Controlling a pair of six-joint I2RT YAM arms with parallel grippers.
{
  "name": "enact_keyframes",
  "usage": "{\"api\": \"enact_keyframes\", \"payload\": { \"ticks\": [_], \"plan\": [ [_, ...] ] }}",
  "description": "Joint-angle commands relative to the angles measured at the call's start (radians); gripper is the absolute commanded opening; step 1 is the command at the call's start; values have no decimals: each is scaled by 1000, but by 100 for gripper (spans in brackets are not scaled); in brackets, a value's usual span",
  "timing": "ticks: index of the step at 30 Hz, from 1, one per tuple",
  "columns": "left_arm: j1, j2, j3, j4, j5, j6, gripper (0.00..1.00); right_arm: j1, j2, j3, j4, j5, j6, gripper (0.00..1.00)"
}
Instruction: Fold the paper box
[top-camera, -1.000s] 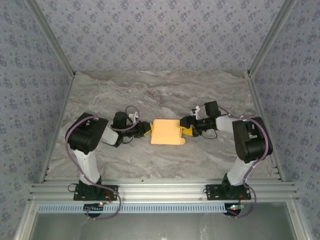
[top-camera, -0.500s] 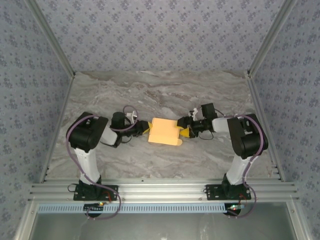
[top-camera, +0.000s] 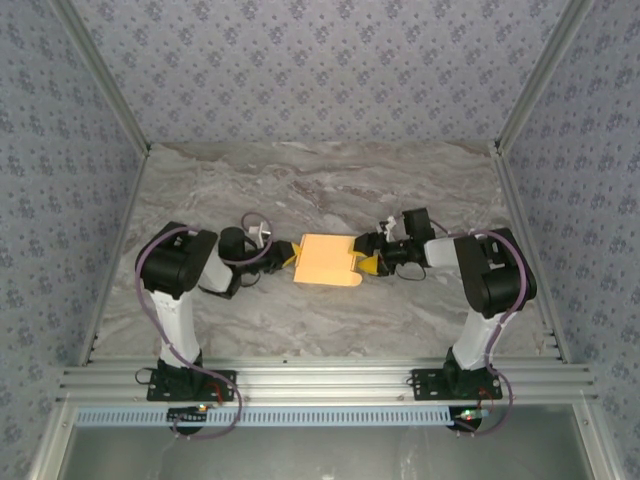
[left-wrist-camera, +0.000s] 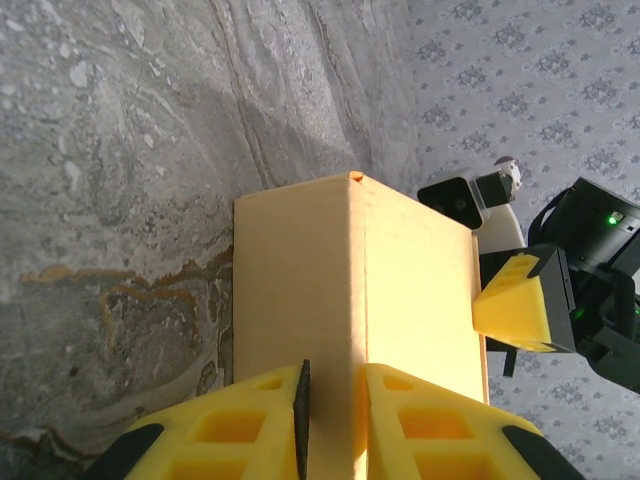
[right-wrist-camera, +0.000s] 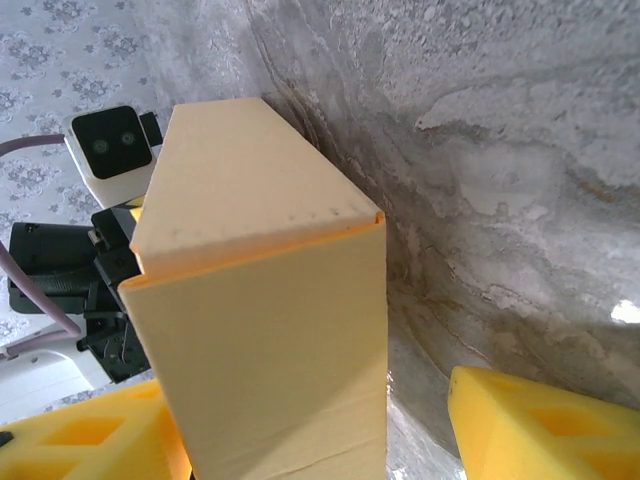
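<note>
box spot: the paper box sits near the middle of the table, a touch toward the near edge

left gripper: just left of table centre. The left gripper has its fingers almost together, pinching that end of the box with only a thin strip of card between them

right gripper: just right of table centre. The right gripper is spread wide around the other end. On its wrist cam one finger looks pressed against the box wall, while the other stands clear with bare table in the gap, so it's not gripping anything

shape: partly formed, two panels meeting at a sharp crease that rides on top

long axis: runs across the table from one gripper to the other, but the crease at the left gripper runs across it, and a closed end wall faces each gripper

handling, my guess: thin card, so very light and springy. The panels will probably bow and pop back, it likely skates on the smooth tabletop, and it dents if squeezed hard

where to grab: I'd go for the ends, at edges or right by a crease where it's stiffest, not mid-panel
</note>
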Motion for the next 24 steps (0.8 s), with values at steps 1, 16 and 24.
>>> {"api": "enact_keyframes", "payload": {
  "ticks": [1, 16, 24],
  "plan": [
    [19, 50, -40, -94, -3, 10, 20, -2, -14, -19, -50, 16, 2, 69],
    [17, 32, -34, -107, 4, 3, 20, 101, -7, 16, 142, 25, 202, 61],
    [12, -93, -44, -143, -14, -18, 38, 107, -34, 60, 85, 5, 305, 46]
  ]
}}
